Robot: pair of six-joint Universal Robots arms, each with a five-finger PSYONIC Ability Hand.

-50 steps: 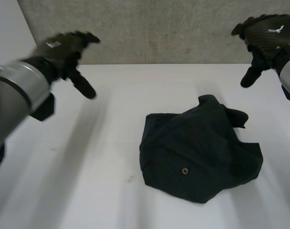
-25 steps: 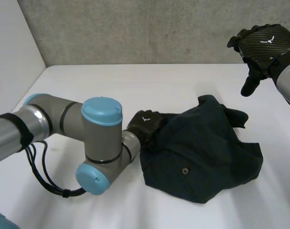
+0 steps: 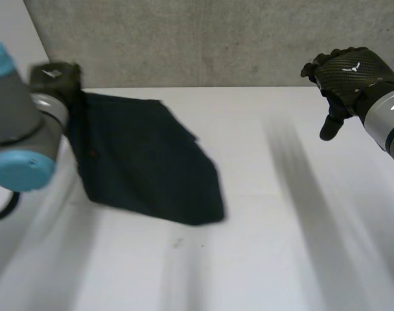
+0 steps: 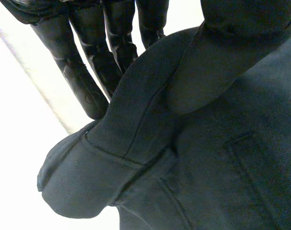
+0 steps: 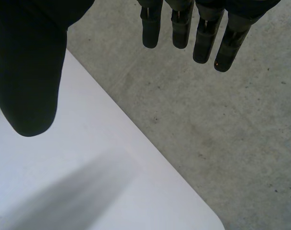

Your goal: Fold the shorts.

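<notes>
Over the white table [image 3: 281, 246], the left hand [image 3: 53, 76] pinches just one edge of the shorts [image 3: 145, 162], which may slip free; the right hand [image 3: 345, 72] hangs open.

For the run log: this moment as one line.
left robot hand: shut on shorts edge | right robot hand: open, raised, holds nothing | fold: not done
</notes>
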